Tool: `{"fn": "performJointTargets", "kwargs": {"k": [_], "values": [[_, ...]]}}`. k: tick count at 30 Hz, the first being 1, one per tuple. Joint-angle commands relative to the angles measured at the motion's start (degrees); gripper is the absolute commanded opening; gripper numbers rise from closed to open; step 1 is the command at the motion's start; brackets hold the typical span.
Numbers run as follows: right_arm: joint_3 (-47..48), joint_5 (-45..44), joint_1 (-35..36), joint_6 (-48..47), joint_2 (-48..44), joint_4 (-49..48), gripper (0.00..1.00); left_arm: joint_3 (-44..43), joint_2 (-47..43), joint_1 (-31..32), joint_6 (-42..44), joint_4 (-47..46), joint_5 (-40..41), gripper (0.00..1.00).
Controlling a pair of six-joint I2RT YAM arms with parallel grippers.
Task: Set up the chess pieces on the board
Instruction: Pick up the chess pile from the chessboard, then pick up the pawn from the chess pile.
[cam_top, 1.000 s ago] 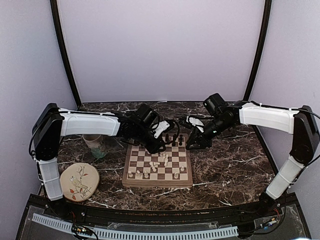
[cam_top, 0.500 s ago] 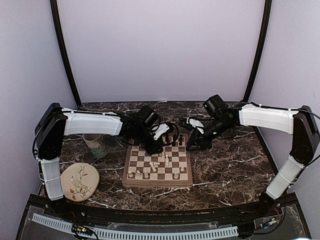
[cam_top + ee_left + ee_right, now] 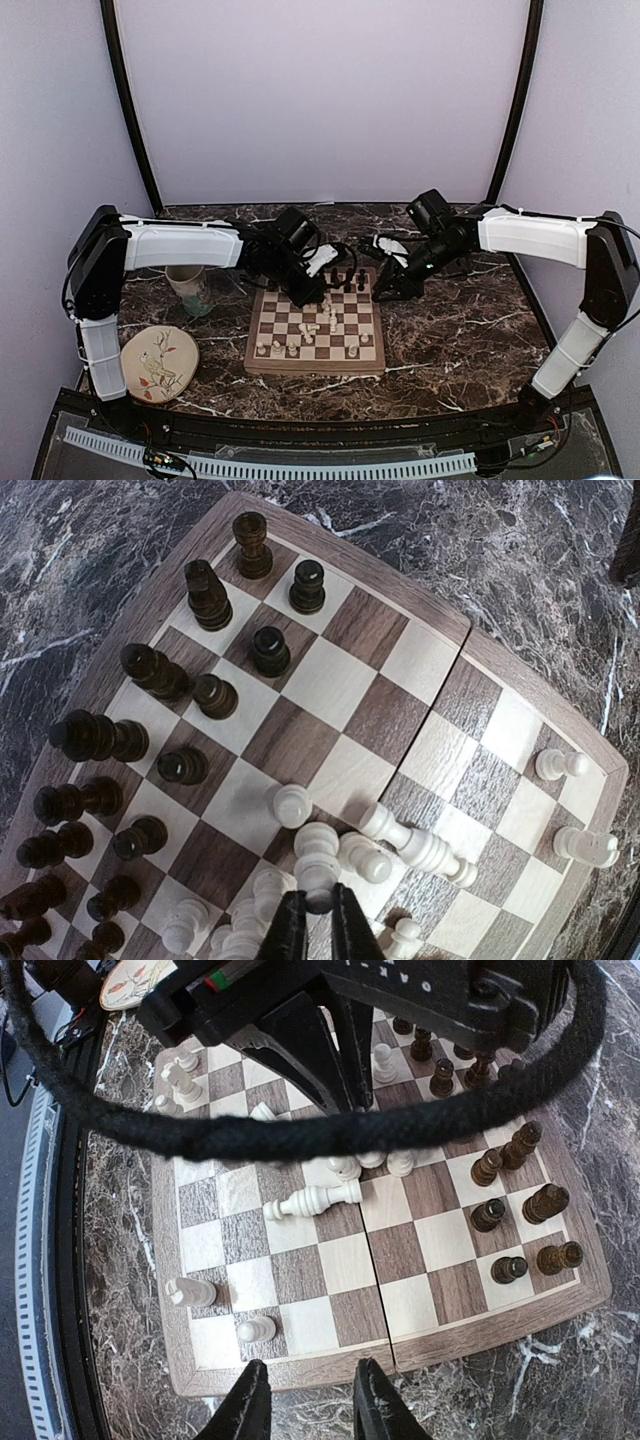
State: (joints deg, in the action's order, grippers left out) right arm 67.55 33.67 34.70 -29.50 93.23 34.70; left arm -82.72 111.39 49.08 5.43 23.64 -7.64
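The board (image 3: 315, 368) lies in the middle of the marble table. Dark chess pieces (image 3: 205, 595) stand along its far rows, and cream ones (image 3: 360, 855) are bunched near the centre, one lying on its side (image 3: 420, 842). My left gripper (image 3: 318, 912) is shut on the head of an upright cream piece (image 3: 320, 872) in that bunch. My right gripper (image 3: 305, 1400) hangs open over the board's right border (image 3: 420, 1345) with nothing between its fingers. Two cream pieces (image 3: 190, 1291) stand close to that edge.
A mug (image 3: 188, 283) stands left of the board, and a round bird-patterned plate (image 3: 158, 362) lies at the front left. The left arm's wrist and a black braided cable (image 3: 330, 1130) fill the top of the right wrist view.
The left gripper's jaws have closed onto the cream piece. Both arms have hardly shifted.
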Motion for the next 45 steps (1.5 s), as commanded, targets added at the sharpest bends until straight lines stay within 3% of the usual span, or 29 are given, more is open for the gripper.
{"fn": "performJointTargets", "kwargs": {"k": [1,19,22,27,33,38,45], "values": [[0.0,1.3,-0.5,0.1,-1.5,-1.0,0.29,-1.2,-5.3,0.2,0.7,3.3,0.4,0.02],[0.4,3.7,-1.6,0.6,-1.5,-1.1,0.29,1.0,-12.4,0.8,0.5,3.4,-0.4,0.02],[1.6,7.3,-2.5,4.0,-1.5,-2.5,0.33,5.3,-17.6,0.8,-3.4,-4.2,0.5,0.02],[9.0,19.3,-8.0,14.1,3.4,-2.9,0.41,19.4,-27.9,0.9,-10.8,-25.4,-1.0,0.02],[17.1,35.2,-10.5,29.3,12.3,-3.5,0.47,28.3,-32.9,1.3,-15.8,-41.7,-3.2,0.02],[13.2,44.9,-9.3,54.7,14.3,-24.7,0.49,31.5,-33.9,2.3,-16.9,-49.0,-2.0,0.02],[5.5,47.5,-5.2,85.5,14.0,-59.0,0.47,31.4,-33.1,2.8,-16.3,-50.4,-2.1,0.02]]}}
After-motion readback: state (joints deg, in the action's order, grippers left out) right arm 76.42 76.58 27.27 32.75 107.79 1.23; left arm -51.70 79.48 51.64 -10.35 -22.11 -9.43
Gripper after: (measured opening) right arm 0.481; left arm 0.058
